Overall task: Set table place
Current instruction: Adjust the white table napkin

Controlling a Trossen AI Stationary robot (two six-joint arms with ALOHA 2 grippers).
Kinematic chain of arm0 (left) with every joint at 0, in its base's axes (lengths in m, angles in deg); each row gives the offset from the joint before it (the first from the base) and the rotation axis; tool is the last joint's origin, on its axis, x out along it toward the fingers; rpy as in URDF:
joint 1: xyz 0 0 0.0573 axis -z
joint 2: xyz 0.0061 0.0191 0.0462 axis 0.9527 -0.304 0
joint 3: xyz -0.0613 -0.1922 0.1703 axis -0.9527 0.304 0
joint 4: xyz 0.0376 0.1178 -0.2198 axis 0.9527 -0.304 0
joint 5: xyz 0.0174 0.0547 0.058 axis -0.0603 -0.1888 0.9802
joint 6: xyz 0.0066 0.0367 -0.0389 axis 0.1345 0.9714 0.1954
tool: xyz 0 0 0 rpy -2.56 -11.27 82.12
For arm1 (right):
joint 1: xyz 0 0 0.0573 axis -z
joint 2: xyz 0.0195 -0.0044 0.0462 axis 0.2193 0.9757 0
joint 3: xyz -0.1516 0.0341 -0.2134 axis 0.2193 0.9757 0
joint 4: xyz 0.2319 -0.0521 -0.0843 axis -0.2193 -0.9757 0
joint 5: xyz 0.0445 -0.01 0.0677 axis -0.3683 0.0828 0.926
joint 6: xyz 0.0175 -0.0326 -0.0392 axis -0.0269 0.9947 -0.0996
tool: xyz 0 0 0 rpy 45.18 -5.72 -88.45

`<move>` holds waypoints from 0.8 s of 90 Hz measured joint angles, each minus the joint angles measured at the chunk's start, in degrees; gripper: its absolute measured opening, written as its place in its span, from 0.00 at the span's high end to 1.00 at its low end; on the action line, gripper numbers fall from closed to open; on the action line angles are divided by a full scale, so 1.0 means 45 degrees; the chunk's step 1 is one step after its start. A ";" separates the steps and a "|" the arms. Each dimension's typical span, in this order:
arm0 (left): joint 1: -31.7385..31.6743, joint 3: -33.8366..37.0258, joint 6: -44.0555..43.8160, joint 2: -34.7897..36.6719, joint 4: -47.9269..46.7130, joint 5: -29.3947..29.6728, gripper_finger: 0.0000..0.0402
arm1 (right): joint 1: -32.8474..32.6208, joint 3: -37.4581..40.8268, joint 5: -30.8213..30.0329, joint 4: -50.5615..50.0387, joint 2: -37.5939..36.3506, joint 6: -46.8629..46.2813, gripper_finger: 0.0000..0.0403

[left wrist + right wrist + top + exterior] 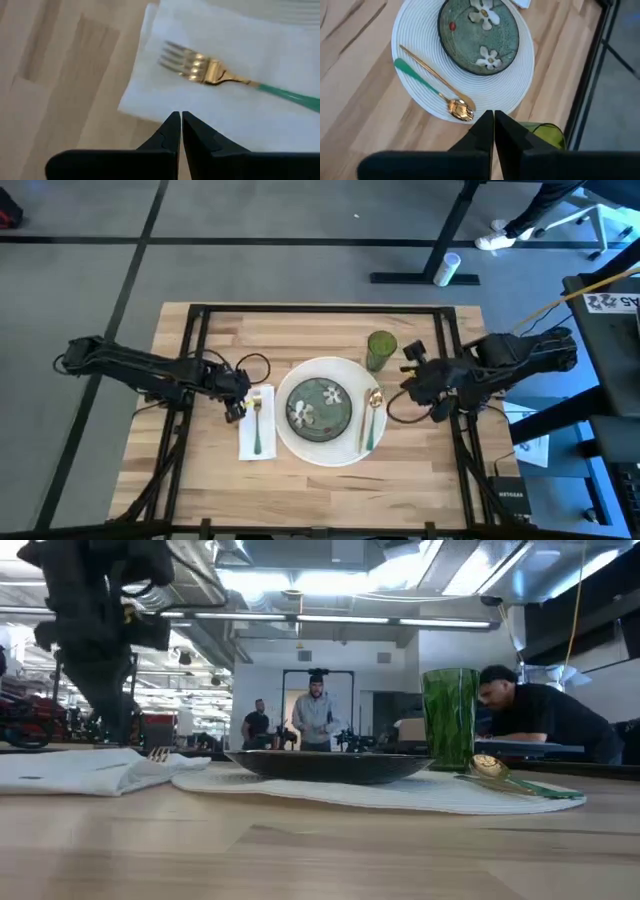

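On the table lies a round white placemat with a dark green flowered plate in its middle. A gold spoon with a green handle lies on the mat's right part. A green glass stands at the mat's far right. Left of the mat, a gold fork with a green handle rests on a white napkin. My left gripper is shut by the napkin's far left edge. My right gripper is shut, hovering between the spoon's bowl and the glass.
Thin black rails run along the table's far edge and down both sides under the arms. Bare wood lies along the near edge. In the low view, people stand and sit in the room beyond the table.
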 joint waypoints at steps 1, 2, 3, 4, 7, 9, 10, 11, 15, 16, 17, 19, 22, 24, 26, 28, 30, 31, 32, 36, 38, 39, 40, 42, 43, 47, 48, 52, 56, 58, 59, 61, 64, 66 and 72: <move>-0.0003 0.0023 -0.0026 0.0000 0.0052 0.0003 1.00 | -0.0039 0.0000 -0.0050 0.0000 0.0000 -0.0038 1.00; -0.0004 0.0041 -0.0045 0.0000 0.0119 0.0006 1.00 | -0.0077 0.0000 -0.0095 0.0001 0.0000 -0.0077 1.00; -0.0004 0.0060 -0.0066 0.0000 0.0192 0.0009 1.00 | -0.0115 0.0000 -0.0130 0.0004 0.0000 -0.0115 1.00; -0.0004 0.0081 -0.0099 0.0000 0.0276 0.0012 1.00 | -0.0153 0.0000 -0.0166 0.0005 0.0000 -0.0153 1.00; -0.0006 0.0115 -0.0154 0.0000 0.0491 0.0012 1.00 | -0.0243 0.0000 -0.0272 -0.0002 0.0000 -0.0219 1.00; -0.0018 0.0153 -0.0177 0.0000 0.0673 0.0018 1.00 | -0.0270 0.0000 -0.0340 -0.0005 0.0000 -0.0248 1.00; -0.0039 0.0164 -0.0178 0.0000 0.0750 0.0016 1.00 | -0.0292 0.0000 -0.0373 -0.0003 0.0000 -0.0261 1.00; -0.0061 0.0173 -0.0180 0.0000 0.0821 0.0014 1.00 | -0.0328 0.0000 -0.0406 0.0000 0.0000 -0.0282 1.00; -0.0179 0.0197 -0.0182 -0.0047 0.1077 0.0013 1.00 | -0.0375 0.0000 -0.0479 0.0000 0.0000 -0.0350 1.00; -0.0218 0.0197 -0.0180 -0.0071 0.1115 0.0014 1.00 | -0.0398 0.0000 -0.0492 -0.0001 0.0000 -0.0373 1.00; -0.0261 0.0197 -0.0177 -0.0096 0.1149 0.0014 1.00 | -0.0402 0.0000 -0.0509 -0.0004 0.0000 -0.0398 1.00; -0.0355 0.0197 -0.0170 -0.0148 0.1186 0.0014 1.00 | -0.0409 0.0000 -0.0511 -0.0005 0.0000 -0.0444 1.00; -0.0502 0.0197 -0.0130 -0.0255 0.1194 0.0018 1.00 | -0.0409 0.0000 -0.0511 -0.0005 0.0000 -0.0510 1.00; -0.0600 0.0197 -0.0092 -0.0349 0.1194 0.0018 1.00 | -0.0409 0.0000 -0.0511 -0.0005 0.0000 -0.0539 1.00; -0.0710 0.0197 -0.0040 -0.0458 0.1191 0.0018 1.00 | -0.0409 0.0000 -0.0511 -0.0005 0.0000 -0.0550 1.00; -0.0831 0.0197 -0.0001 -0.0575 0.1185 0.0018 1.00 | -0.0409 0.0000 -0.0511 -0.0005 0.0000 -0.0558 1.00; -0.0936 0.0197 0.0064 -0.0695 0.1175 0.0014 1.00 | -0.0409 0.0000 -0.0511 -0.0005 0.0000 -0.0559 1.00; -0.0984 0.0197 0.0081 -0.0758 0.1175 0.0014 1.00 | -0.0409 0.0000 -0.0511 -0.0005 0.0002 -0.0559 1.00; -0.1029 0.0197 0.0096 -0.0824 0.1178 0.0014 1.00 | -0.0409 0.0000 -0.0511 -0.0005 0.0003 -0.0559 1.00; -0.1190 0.0197 0.0162 -0.1098 0.1194 0.0014 1.00 | -0.0409 0.0000 -0.0511 -0.0005 0.0001 -0.0563 1.00; -0.1264 0.0197 0.0215 -0.1244 0.1193 0.0014 1.00 | -0.0409 0.0005 -0.0511 -0.0005 0.0004 -0.0564 1.00; -0.1300 0.0197 0.0231 -0.1315 0.1190 0.0018 1.00 | -0.0409 0.0003 -0.0511 -0.0005 0.0001 -0.0564 1.00; -0.1335 0.0197 0.0263 -0.1385 0.1191 0.0016 1.00 | -0.0409 0.0002 -0.0511 -0.0007 0.0000 -0.0564 1.00; -0.1397 0.0197 0.0316 -0.1512 0.1198 0.0014 1.00 | -0.0409 0.0001 -0.0511 -0.0010 0.0000 -0.0564 1.00; -0.1427 0.0199 0.0336 -0.1573 0.1204 0.0014 1.00 | -0.0409 0.0000 -0.0511 -0.0010 0.0001 -0.0564 1.00; -0.1533 0.0202 0.0426 -0.1807 0.1279 0.0014 1.00 | -0.0409 0.0004 -0.0511 -0.0025 0.0004 -0.0564 1.00; -0.1556 0.0202 0.0439 -0.1856 0.1306 0.0014 1.00 | -0.0409 0.0005 -0.0511 -0.0033 0.0005 -0.0564 1.00; -0.1637 0.0202 0.0501 -0.2059 0.1386 0.0014 1.00 | -0.0409 0.0005 -0.0511 -0.0040 0.0005 -0.0564 1.00; -0.1701 0.0202 0.0614 -0.2233 0.1477 0.0011 1.00 | -0.0409 0.0005 -0.0511 -0.0045 0.0005 -0.0565 1.00; -0.1728 0.0202 0.0667 -0.2293 0.1582 0.0010 1.00 | -0.0409 0.0005 -0.0511 -0.0049 0.0005 -0.0564 1.00; -0.1741 0.0202 0.0677 -0.2322 0.1644 0.0009 1.00 | -0.0409 0.0005 -0.0511 -0.0049 0.0004 -0.0565 1.00; -0.1762 0.0202 0.0681 -0.2388 0.1768 0.0009 1.00 | -0.0409 0.0005 -0.0511 -0.0049 0.0004 -0.0569 1.00; -0.1800 0.0202 0.0690 -0.2456 0.1899 0.0009 1.00 | -0.0407 0.0005 -0.0511 -0.0048 0.0005 -0.0569 1.00; -0.1818 0.0202 0.0696 -0.2499 0.1956 0.0009 1.00 | -0.0404 0.0005 -0.0511 -0.0048 0.0005 -0.0569 1.00; -0.1869 0.0202 0.0748 -0.2646 0.2111 0.0009 1.00 | -0.0404 0.0005 -0.0511 -0.0053 0.0005 -0.0569 1.00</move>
